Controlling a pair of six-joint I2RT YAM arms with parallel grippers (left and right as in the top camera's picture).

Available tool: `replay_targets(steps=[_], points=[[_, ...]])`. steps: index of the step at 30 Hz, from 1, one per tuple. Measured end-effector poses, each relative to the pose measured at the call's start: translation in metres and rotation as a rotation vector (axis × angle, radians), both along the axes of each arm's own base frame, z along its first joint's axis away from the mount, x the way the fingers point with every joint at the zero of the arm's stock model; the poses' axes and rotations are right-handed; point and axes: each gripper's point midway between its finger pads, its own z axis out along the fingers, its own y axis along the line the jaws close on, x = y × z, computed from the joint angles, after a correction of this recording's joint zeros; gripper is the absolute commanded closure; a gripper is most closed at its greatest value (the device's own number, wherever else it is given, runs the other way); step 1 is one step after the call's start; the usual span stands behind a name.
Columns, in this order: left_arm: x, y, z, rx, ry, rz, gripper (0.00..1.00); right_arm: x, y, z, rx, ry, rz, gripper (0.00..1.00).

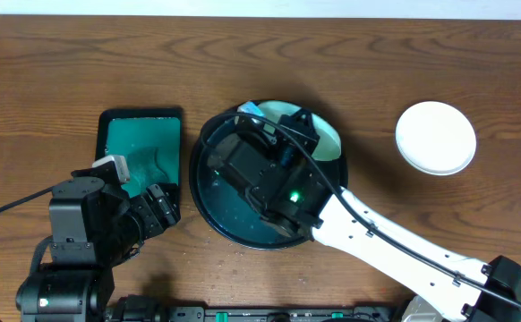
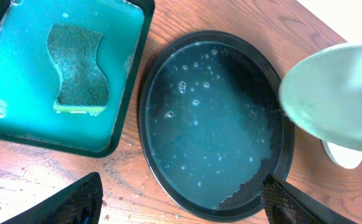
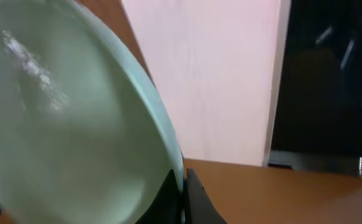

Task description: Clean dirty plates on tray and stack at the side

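- Brown wooden table (image 1: pixel 55 63) carries everything; the right wrist view alone shows a pale wall and a dark area beyond the table's edge.
- The right arm (image 1: pixel 404 241) reaches in from the lower right corner and stretches diagonally up and left, its wrist over the black tray (image 1: pixel 209 210).
- The right gripper (image 3: pixel 182 186) has its jaws pressed onto the rim of a pale mint plate (image 3: pixel 63 124), which is held tilted above the far right part of the tray.
- The left arm (image 1: pixel 77 233) sits folded at the lower left, its head turned toward the gap between the two trays.
- The left gripper (image 2: pixel 181 178) has its jaws spread wide with nothing between them.
- The left wrist view shows the black tray's floor, covered with cloudy, bubbly water.
- It also shows a sponge (image 2: pixel 78 68) lying in foamy water in the green tray (image 2: pixel 128 118), which sits just beside the black one.
- In that view the held plate is a blurred shape at the upper right.
- From overhead, a white plate (image 1: pixel 435 136) lies on the table well apart to the right of the tray; whether more lie under it cannot be told.
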Motion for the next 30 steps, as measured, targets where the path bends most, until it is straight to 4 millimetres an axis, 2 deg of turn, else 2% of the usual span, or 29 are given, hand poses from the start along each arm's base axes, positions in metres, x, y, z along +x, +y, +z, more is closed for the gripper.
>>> replay_targets(steps=[4, 10, 13, 15, 18, 21, 23, 27, 29, 30], points=[[0.000, 0.000, 0.000, 0.000, 0.000, 0.000, 0.18, -0.003, 0.003, -0.006, 0.041, 0.020, 0.010, 0.99], [0.000, 0.000, 0.000, 0.000, 0.000, 0.000, 0.18, 0.004, -0.013, -0.003, 0.088, 0.009, -0.046, 0.99], [0.000, 0.000, 0.000, 0.000, 0.000, 0.000, 0.18, -0.001, -0.029, -0.004, 0.053, 0.016, -0.086, 0.99], [0.000, 0.000, 0.000, 0.000, 0.000, 0.000, 0.18, -0.003, -0.021, -0.008, 0.100, 0.048, -0.054, 0.99], [0.000, 0.000, 0.000, 0.000, 0.000, 0.000, 0.18, -0.014, -0.011, -0.030, 0.140, 0.189, 0.013, 0.99], [0.000, 0.000, 0.000, 0.000, 0.000, 0.000, 0.18, -0.026, 0.015, -0.049, 0.268, 0.323, 0.106, 0.99], [0.000, 0.000, 0.000, 0.000, 0.000, 0.000, 0.18, -0.024, 0.019, -0.045, 0.311, 0.289, 0.093, 0.99], [0.000, 0.000, 0.000, 0.000, 0.000, 0.000, 0.18, -0.003, -0.016, 0.000, 0.253, -0.017, -0.082, 0.99], [0.000, 0.000, 0.000, 0.000, 0.000, 0.000, 0.18, -0.004, -0.024, 0.003, 0.188, -0.019, -0.092, 0.99], [0.000, 0.000, 0.000, 0.000, 0.000, 0.000, 0.18, -0.007, -0.022, -0.004, 0.157, 0.036, -0.065, 0.99]])
